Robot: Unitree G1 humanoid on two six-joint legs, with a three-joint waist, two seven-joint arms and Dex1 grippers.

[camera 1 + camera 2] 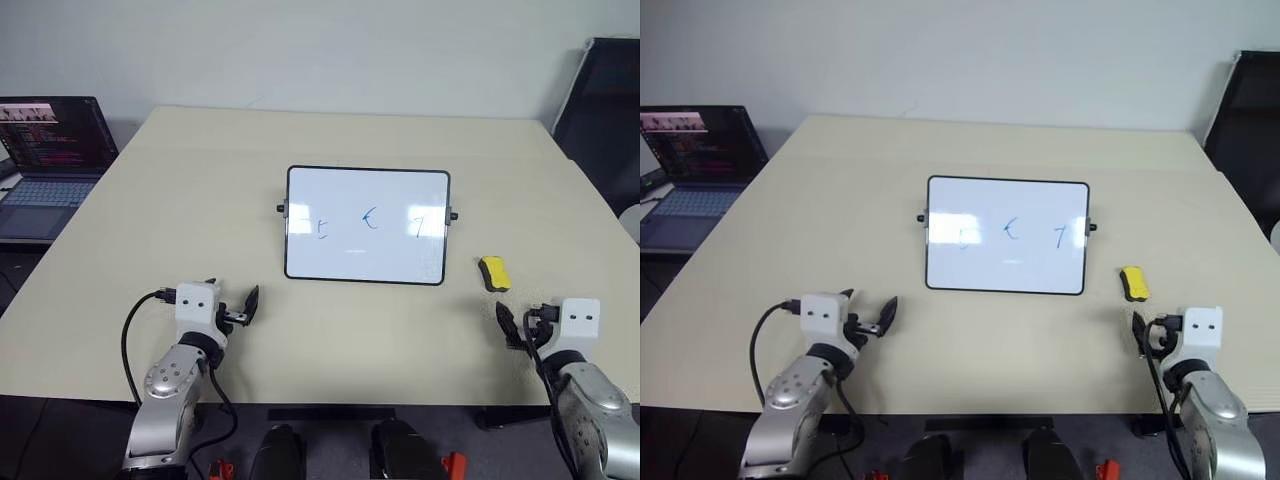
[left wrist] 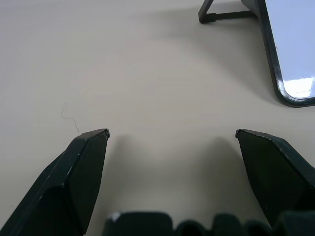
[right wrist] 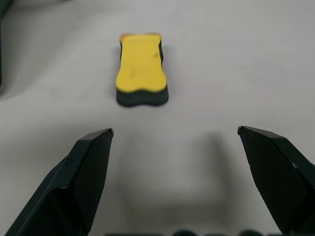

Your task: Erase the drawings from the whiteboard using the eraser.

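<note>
The left gripper (image 1: 240, 306) is hovering nearest the camera at the left, over the near part of the matte beige table (image 1: 180, 200), its two black wedge-shaped fingers (image 2: 81, 172) standing wide apart with only bare tabletop between them. Far off to the left, a laptop (image 1: 50, 160) is sitting past the table's edge, its lit screen partly cut off by the frame. In the middle, the whiteboard (image 1: 366, 226) is standing propped on a stand, glossy white inside a thin black frame with rounded corners and small side knobs. The drawings (image 1: 370, 219) are showing as three thin blue marks across its face; the leftmost is faint and perhaps letter-like, hard to read. To the right, just beyond the board's lower right corner, the eraser (image 3: 141, 69) is lying flat on the table, a waisted yellow block over a dark base. The right gripper (image 3: 174, 142) is pointing at it from just short, fingers spread fully and gripping nothing.
</note>
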